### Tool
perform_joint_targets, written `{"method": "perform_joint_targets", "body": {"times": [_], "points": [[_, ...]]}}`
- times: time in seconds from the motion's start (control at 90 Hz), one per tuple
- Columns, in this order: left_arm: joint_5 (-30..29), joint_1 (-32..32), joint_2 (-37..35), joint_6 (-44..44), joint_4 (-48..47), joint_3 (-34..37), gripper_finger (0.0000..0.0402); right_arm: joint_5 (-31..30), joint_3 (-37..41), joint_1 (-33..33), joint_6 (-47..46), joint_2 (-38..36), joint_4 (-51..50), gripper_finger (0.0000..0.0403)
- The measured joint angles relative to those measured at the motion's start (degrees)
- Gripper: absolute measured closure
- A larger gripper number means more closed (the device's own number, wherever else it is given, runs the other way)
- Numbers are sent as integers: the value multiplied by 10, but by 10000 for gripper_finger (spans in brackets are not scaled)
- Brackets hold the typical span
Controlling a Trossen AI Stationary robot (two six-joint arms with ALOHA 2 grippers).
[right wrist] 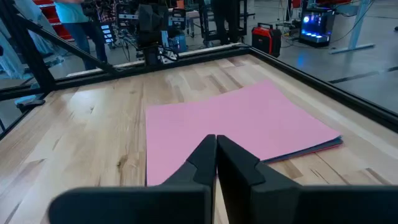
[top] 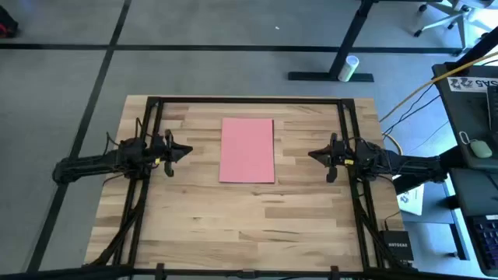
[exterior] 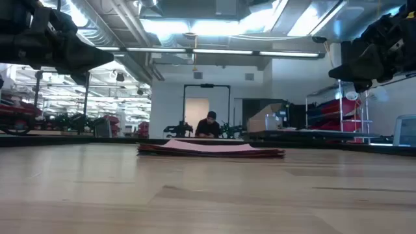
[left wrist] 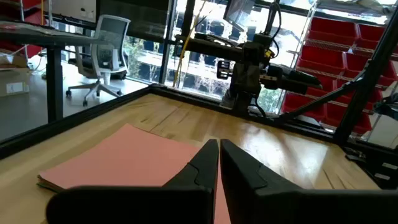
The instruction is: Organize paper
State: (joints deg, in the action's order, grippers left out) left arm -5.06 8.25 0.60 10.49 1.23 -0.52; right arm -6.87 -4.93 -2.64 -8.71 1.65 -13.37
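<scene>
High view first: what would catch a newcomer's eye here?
A pink-topped paper stack lies squared in the middle of the wooden table, darker sheets peeking from under its edges. The left gripper and right gripper hover shut on either side, pointing at it, neither touching.

Both arms reach in level from opposite sides of the table [top: 194, 225], wrists facing each other across its middle and raised above the surface. The left gripper [top: 187, 150] has its fingers [left wrist: 208, 163] pressed together, holding nothing. The right gripper [top: 311, 155] mirrors it, fingers [right wrist: 205, 158] likewise closed and empty.
</scene>
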Motion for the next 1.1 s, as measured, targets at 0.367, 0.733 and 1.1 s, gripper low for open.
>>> {"method": "perform_joint_targets", "body": {"times": [0.367,0.733,1.1], "points": [[0,0,0,0,0,0,402,0,0,0,0,0,0,402],[0,0,0,0,0,0,402,0,0,0,0,0,0,402],[-1,1,0,-10,32,0,402,0,0,0,0,0,0,402]]}}
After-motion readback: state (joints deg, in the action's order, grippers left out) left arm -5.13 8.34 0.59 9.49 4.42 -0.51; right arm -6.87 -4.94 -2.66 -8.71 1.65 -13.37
